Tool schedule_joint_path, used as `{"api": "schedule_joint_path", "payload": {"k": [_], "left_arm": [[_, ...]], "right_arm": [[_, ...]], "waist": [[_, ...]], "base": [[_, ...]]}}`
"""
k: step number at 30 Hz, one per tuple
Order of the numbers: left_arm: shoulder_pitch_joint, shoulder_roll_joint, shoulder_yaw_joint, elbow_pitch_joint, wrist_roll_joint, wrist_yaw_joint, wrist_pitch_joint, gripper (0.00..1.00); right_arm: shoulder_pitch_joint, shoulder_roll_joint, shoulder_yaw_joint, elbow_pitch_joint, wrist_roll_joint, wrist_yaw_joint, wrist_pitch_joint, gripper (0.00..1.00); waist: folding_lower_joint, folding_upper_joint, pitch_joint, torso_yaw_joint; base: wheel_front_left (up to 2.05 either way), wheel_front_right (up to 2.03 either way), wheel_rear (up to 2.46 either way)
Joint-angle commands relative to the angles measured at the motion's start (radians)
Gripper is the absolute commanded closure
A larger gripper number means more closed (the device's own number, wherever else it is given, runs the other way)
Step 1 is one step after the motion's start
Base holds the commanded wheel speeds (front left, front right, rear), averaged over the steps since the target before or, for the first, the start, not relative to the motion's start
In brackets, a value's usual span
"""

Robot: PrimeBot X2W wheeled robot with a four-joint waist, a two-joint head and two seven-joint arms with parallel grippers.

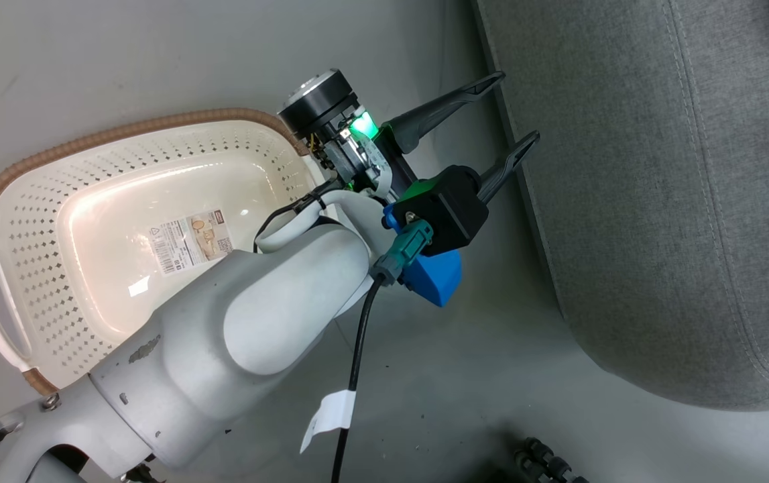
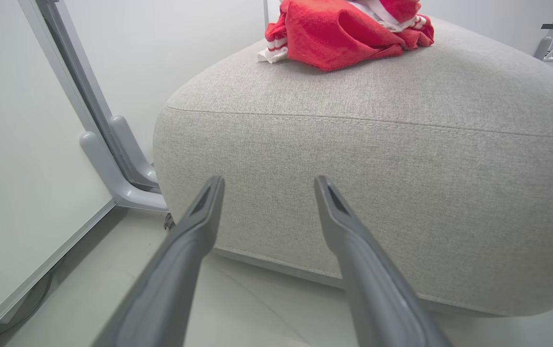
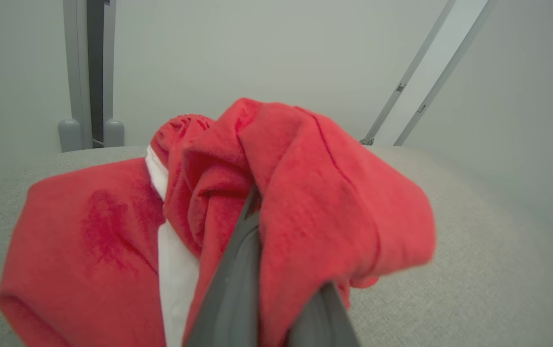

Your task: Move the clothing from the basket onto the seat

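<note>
The basket point(image 1: 35, 221) is cream plastic, smooth and glossy inside where light glares off its bottom. It has a brown woven-look rim point(image 1: 89, 137) and a printed paper label point(image 1: 190, 243) stuck to its bottom. The seat point(image 1: 659, 201) is grey woven cloth, matt and slightly coarse, with a stitched seam. The clothing point(image 2: 343, 33) is soft red fabric with a fuzzy nap and smoother white trim. The left hand point(image 1: 515, 107) has matt dark-grey plastic fingers point(image 2: 353, 250). Its forearm shell point(image 1: 257, 322) is glossy white and chipped in spots. A blue plastic block point(image 1: 434, 278) at the wrist looks matt. The floor point(image 1: 491, 376) is smooth with a dull sheen.
</note>
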Motion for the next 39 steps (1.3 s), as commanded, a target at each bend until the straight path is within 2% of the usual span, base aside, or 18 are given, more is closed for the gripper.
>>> {"api": "schedule_joint_path", "payload": {"k": [1,2,3,7,11,13,19,31,39], "left_arm": [[-0.002,0.005,-0.001,0.002,-0.005,0.005,0.000,0.00],[0.002,0.003,-0.003,0.003,-0.007,0.007,-0.002,0.00],[0.004,0.001,-0.003,0.004,-0.009,0.009,-0.005,0.00],[0.013,-0.006,-0.004,0.009,-0.014,0.014,-0.016,0.00],[0.036,-0.012,0.003,0.026,-0.030,0.022,-0.040,0.00],[0.066,-0.018,0.022,0.041,-0.054,0.039,-0.060,0.00],[0.138,-0.019,0.078,0.049,-0.093,0.073,-0.075,0.00],[0.347,0.021,0.352,-0.097,-0.095,0.155,-0.076,0.00],[0.517,0.017,0.548,-0.142,-0.065,0.161,-0.076,0.00]], "right_arm": [[0.020,0.011,-0.003,0.003,0.004,0.000,-0.001,0.84],[0.026,0.014,-0.009,-0.002,0.008,0.000,-0.001,0.44],[0.033,0.011,-0.012,-0.006,0.010,0.000,-0.001,0.00],[0.074,0.026,-0.018,-0.035,0.013,0.000,-0.001,0.00],[0.187,0.074,-0.023,-0.126,-0.019,0.000,-0.001,0.00],[0.273,0.115,-0.026,-0.211,-0.053,0.000,-0.001,0.00],[0.358,0.135,0.016,-0.327,-0.074,0.000,-0.001,0.00],[0.412,0.113,0.256,-0.410,-0.061,0.000,-0.001,0.00],[0.461,0.127,0.373,-0.411,-0.053,0.000,-0.001,0.00]], "waist": [[-0.0001,0.0000,-0.008,-0.001],[-0.0001,0.0000,-0.014,-0.001],[-0.0001,0.0000,-0.019,0.000],[-0.0001,0.0000,-0.044,-0.001],[-0.0001,0.0000,-0.103,-0.008],[-0.0001,0.0000,-0.168,-0.004],[-0.0001,0.0000,-0.281,0.027],[-0.0001,0.0000,-0.463,0.141],[-0.0001,0.0000,-0.564,0.220]], "base": [[0.00,0.00,0.00],[0.00,0.00,0.00],[0.00,0.00,0.00],[0.00,0.00,0.00],[0.00,0.00,0.00],[0.00,0.00,0.00],[0.00,0.00,0.00],[0.00,0.00,0.00],[0.00,0.00,0.00]]}}
